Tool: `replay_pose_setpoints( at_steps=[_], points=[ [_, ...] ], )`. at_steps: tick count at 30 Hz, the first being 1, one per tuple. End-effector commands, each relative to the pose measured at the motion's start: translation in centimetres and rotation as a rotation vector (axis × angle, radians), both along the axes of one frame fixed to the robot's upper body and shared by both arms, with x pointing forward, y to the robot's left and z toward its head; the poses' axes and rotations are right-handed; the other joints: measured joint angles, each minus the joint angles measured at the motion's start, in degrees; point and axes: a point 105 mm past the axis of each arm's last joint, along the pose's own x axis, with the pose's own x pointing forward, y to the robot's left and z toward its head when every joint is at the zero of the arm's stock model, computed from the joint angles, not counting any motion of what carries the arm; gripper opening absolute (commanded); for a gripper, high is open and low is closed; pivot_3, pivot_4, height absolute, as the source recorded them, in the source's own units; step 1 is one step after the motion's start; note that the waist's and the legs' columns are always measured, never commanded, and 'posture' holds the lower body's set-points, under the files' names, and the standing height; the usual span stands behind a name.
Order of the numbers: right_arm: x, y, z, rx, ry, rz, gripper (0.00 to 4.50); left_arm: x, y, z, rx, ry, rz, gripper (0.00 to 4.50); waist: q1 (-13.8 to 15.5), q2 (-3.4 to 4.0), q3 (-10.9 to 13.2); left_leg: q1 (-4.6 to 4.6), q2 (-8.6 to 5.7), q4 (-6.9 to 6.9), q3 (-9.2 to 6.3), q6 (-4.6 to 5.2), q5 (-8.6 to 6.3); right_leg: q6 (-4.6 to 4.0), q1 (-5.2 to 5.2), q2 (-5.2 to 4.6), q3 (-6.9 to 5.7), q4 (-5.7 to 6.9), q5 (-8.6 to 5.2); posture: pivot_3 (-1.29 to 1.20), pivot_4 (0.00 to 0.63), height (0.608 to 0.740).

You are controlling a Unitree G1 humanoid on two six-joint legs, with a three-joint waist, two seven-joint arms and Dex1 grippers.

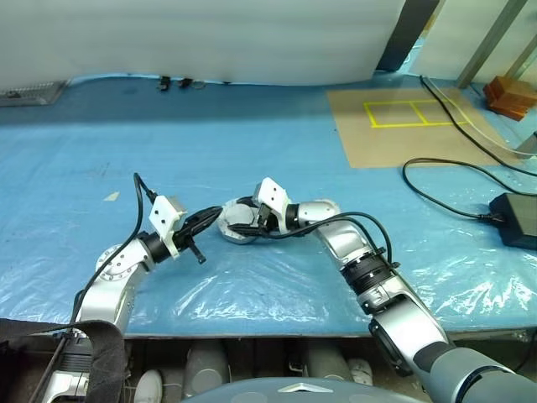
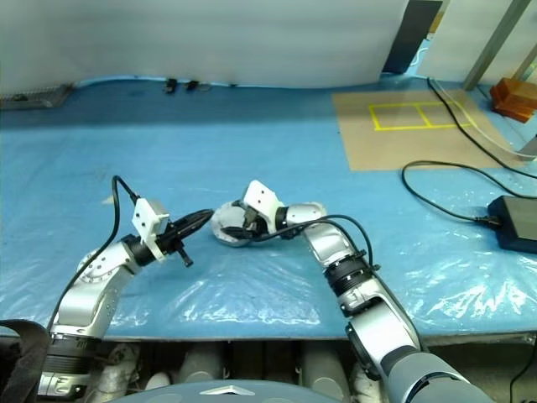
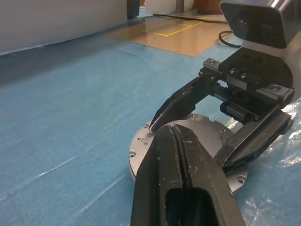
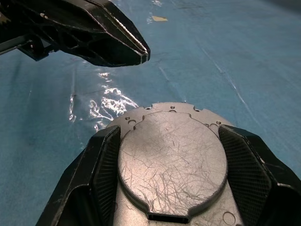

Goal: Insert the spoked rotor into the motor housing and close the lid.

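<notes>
Our left gripper [image 1: 200,225] sits at the left of the scene with its two black fingers [image 3: 181,165] pressed flat together, nothing between them, its tip hovering just beside the left edge of a round silver metal assembly. We point it roughly level across the blue plastic sheet [image 1: 252,143] that covers the table. Moving right, that assembly is the motor housing [image 4: 171,160], lying flat on the sheet near the middle, just in front of us; what we see of it is a scratched, round silver top plate with a small notch at one edge, seated on a wider flange ringed with small holes. We cannot tell whether the spoked rotor is inside, since the plate hides whatever lies beneath. Our right gripper [image 1: 248,221] reaches in from the right, and its fingers [image 4: 101,165] stand apart on either side of the raised plate, close along its rim; whether they truly press on it we cannot tell. Farther right on the table lies a brown board [image 1: 394,126] marked with yellow tape rectangles, and beyond it a black cable [image 1: 445,197] loops to a black power brick [image 1: 516,218] at the right edge.
</notes>
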Motion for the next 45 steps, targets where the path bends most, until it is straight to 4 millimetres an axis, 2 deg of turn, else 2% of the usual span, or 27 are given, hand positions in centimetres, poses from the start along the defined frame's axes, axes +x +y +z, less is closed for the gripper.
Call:
replay_pose_setpoints(
  at_steps=[1,11,13,15,24,28,34,40,45],
  points=[
    [-0.5,-1.6,-4.7,-0.163,0.089,-0.054,2.93,0.1,-0.2,0.7,0.006,-0.036,-0.005,0.00,0.05,0.01,0.00,0.02,0.00,0.00,-0.01,0.00,0.00,0.00,0.01,0.00,0.00,0.01,0.00,0.00,0.150,0.740],
    [-0.2,-2.4,-4.7,-0.232,0.063,-0.037,2.93,0.4,-0.3,0.8,0.004,-0.038,-0.004,0.00,0.10,0.17,-0.11,0.05,-0.03,-0.01,-0.06,0.00,0.00,0.03,0.05,-0.02,0.02,-0.01,-0.01,0.00,0.150,0.740],
    [-0.3,-1.5,-3.6,-0.114,0.169,-0.059,2.93,0.4,-0.3,0.9,0.003,-0.040,-0.002,0.00,0.09,0.18,-0.11,0.04,-0.03,-0.02,-0.06,0.00,0.00,0.03,0.04,-0.02,0.02,-0.01,-0.01,0.00,0.150,0.740],
    [-0.5,-1.1,-3.1,-0.068,0.213,-0.060,2.93,0.5,-0.3,0.9,0.002,-0.041,-0.002,0.00,0.11,0.18,-0.10,0.01,-0.03,-0.03,-0.06,0.01,0.00,0.03,0.02,-0.01,0.02,-0.02,-0.01,0.00,0.150,0.740],
    [-0.8,-2.0,-4.8,-0.218,0.106,-0.024,2.93,0.6,1.0,1.1,0.002,-0.046,0.038,0.00,0.06,0.18,-0.11,-0.09,-0.03,-0.23,-0.02,0.00,0.00,0.05,-0.09,-0.01,0.03,-0.18,-0.04,0.00,0.150,0.740],
    [-0.7,-2.2,-5.0,-0.233,0.093,-0.029,2.93,0.9,1.6,0.1,0.074,-0.013,0.057,0.00,0.08,0.17,-0.11,-0.04,-0.05,-0.24,-0.04,0.00,-0.01,0.07,-0.07,-0.02,0.04,-0.17,-0.05,0.00,0.150,0.740],
    [-0.5,-1.9,-4.3,-0.206,0.090,-0.033,2.93,1.5,0.8,-1.4,0.184,0.042,0.039,0.00,0.12,0.18,-0.11,-0.01,-0.06,-0.25,-0.09,0.00,-0.01,0.08,-0.06,-0.03,0.05,-0.17,-0.05,0.00,0.150,0.740],
    [-0.4,-1.8,-4.0,-0.193,0.089,-0.036,2.93,1.8,-0.6,-1.2,0.168,0.033,0.004,0.00,0.10,0.19,-0.11,-0.02,-0.06,-0.34,-0.08,0.00,0.00,0.08,-0.09,-0.03,0.07,-0.18,-0.05,0.00,0.150,0.740],
    [-0.4,-1.8,-3.9,-0.189,0.088,-0.041,2.93,1.8,-0.2,-2.1,0.241,0.065,0.005,0.00,0.10,0.22,-0.13,0.00,-0.07,-0.35,-0.08,0.00,0.00,0.08,-0.09,-0.03,0.07,-0.18,-0.05,0.00,0.150,0.740]
  ],
)
